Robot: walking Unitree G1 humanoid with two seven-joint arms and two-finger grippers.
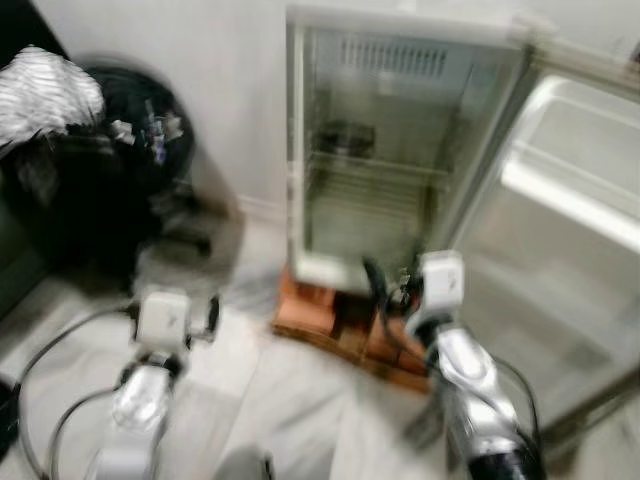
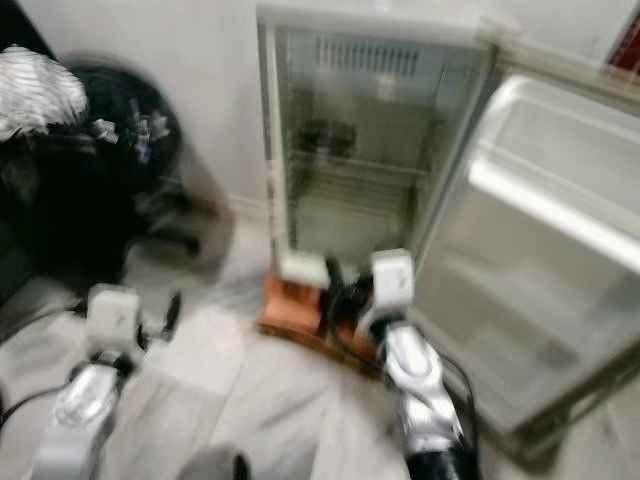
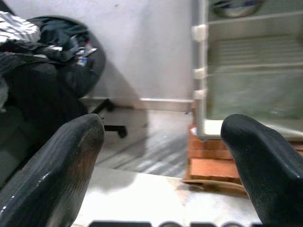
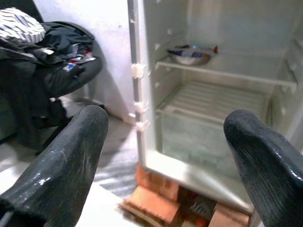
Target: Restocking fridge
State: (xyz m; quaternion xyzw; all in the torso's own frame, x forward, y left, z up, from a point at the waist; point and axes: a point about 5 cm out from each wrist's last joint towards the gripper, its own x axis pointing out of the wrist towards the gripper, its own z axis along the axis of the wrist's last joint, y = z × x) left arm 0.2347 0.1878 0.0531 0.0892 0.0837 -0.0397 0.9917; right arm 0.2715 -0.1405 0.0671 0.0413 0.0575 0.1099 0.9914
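I stand facing the small fridge [image 1: 400, 160], which sits raised on a stack of bricks [image 1: 345, 335] so its lowest shelf is off the floor. Its door [image 1: 560, 250] is swung fully out to my right, leaving the whole cabinet open to me, which is what restocking needs. The head views are blurred, so fine detail is lost.

My right hand [image 4: 165, 156] is held up in front of the open cabinet, fingers spread wide with nothing between them; I judge it is aimed at the shelves rather than carrying stock. Inside, a metal bowl [image 4: 189, 56] sits on the upper wire shelf [image 4: 227, 73]; the shelf below looks bare.

My left hand [image 3: 161, 165] is lower and off to the left, also wide and empty, pointing toward the wall and the fridge's hinge-free edge.

To my far left an office chair [image 1: 130, 150] is heaped with dark clothes, well apart from the fridge. I can make out no items to load.
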